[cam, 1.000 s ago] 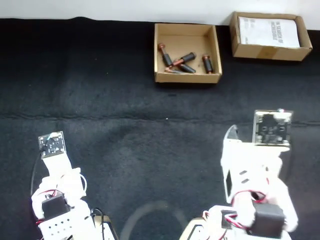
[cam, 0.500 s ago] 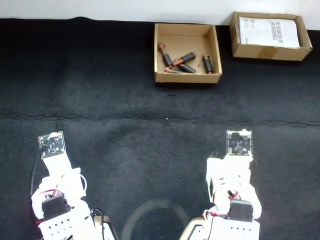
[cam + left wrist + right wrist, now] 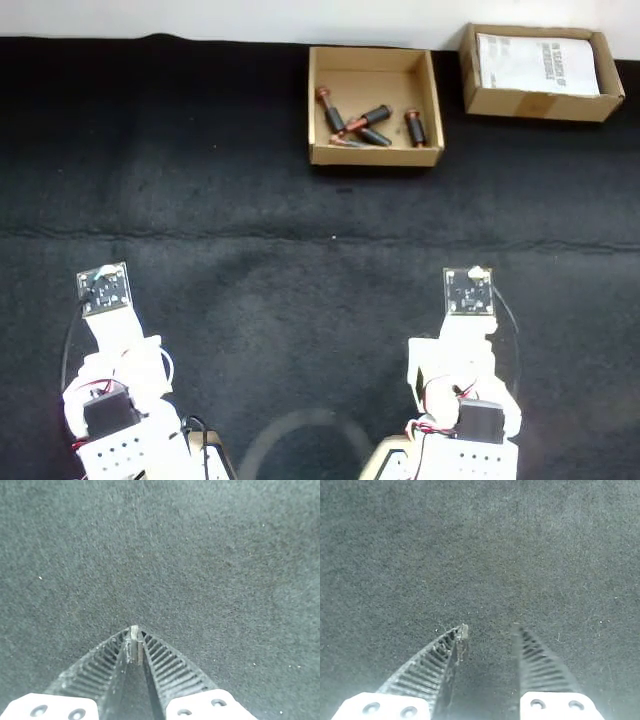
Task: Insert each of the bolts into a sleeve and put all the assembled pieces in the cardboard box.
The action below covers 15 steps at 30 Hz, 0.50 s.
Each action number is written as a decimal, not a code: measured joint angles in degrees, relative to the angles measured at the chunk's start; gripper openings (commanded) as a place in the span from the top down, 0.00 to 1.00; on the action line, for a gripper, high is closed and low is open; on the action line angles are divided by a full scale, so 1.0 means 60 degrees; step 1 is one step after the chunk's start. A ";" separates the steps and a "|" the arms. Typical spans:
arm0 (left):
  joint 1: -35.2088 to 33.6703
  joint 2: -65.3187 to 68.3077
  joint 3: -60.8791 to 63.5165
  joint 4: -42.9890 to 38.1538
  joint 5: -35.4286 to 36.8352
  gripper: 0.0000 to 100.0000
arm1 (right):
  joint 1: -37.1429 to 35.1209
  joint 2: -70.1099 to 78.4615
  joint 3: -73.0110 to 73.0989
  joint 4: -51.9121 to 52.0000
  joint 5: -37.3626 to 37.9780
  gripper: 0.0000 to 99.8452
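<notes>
Showing the left arm (image 3: 112, 345) and right arm (image 3: 462, 350) folded at the near edge of the table (image 3: 250, 200), well apart from the cardboard box (image 3: 312, 100) at the far side. The assembled pieces (image 3: 366, 122) lie loosely inside it, some crossing one another. The left gripper (image 3: 134, 630) has its jaws pressed together on nothing; the right gripper (image 3: 490, 629) stands slightly spread and holds nothing.

Hazards, as judged: the work looks near its end, so the main risk is a bolt seated loosely in its sleeve slipping free inside the box. An arm swinging out again could also nudge the light box.

Against the frame a second before, the right arm has drawn back from a farther reach and folded toward its base. The left arm and the box contents are unchanged.
</notes>
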<state>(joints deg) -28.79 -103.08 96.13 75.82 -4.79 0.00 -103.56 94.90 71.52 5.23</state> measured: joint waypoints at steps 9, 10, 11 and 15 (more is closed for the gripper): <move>0.0000 0.0000 0.0000 0.0000 0.0000 0.99 | 0.0000 0.0000 0.0000 0.0000 0.0000 0.99; 0.0000 0.0000 0.0000 0.0000 0.0000 0.99 | 0.0000 0.0000 0.0000 0.0000 0.0000 0.99; 0.0000 0.0000 0.0000 0.0000 0.0000 0.99 | 0.0000 0.0000 0.0000 0.0000 0.0000 0.99; 0.0000 0.0000 0.0000 0.0000 0.0000 0.99 | 0.0000 0.0000 0.0000 0.0000 0.0000 0.99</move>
<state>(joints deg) -28.79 -103.08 96.13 75.82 -4.79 0.00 -103.56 94.90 71.52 5.23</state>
